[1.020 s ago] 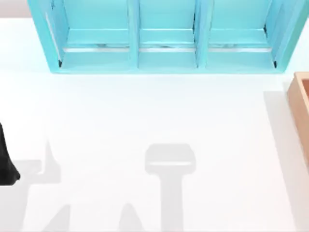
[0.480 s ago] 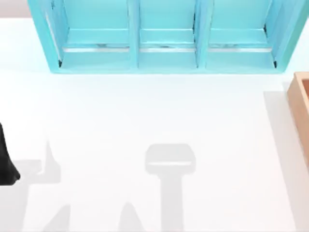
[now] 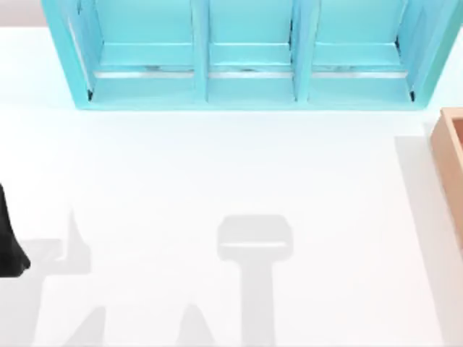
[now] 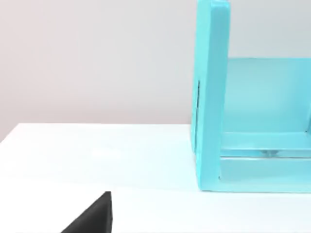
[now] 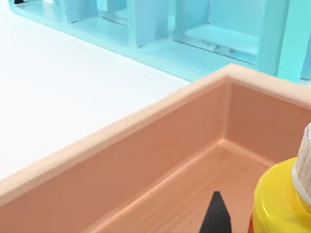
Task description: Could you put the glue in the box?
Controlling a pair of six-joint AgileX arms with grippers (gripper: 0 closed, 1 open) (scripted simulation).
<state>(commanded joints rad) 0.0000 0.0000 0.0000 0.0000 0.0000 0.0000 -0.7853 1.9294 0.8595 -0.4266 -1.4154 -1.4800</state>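
Although the right gripper's (image 5: 216, 213) jaw state could not be told, the glue (image 5: 282, 201), over the box (image 5: 146, 121), looked light, rigid, slippery, best gripped mid-body.

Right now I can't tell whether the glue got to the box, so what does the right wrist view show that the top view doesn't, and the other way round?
Right wrist view alone: the glue, yellow with a white cap, inside the box, above its floor, with a dark finger tip beside it.

Top view alone: the left arm parked at the table's left edge, and the bare white table.

Both: the box at the table's right edge and the teal shelf behind.
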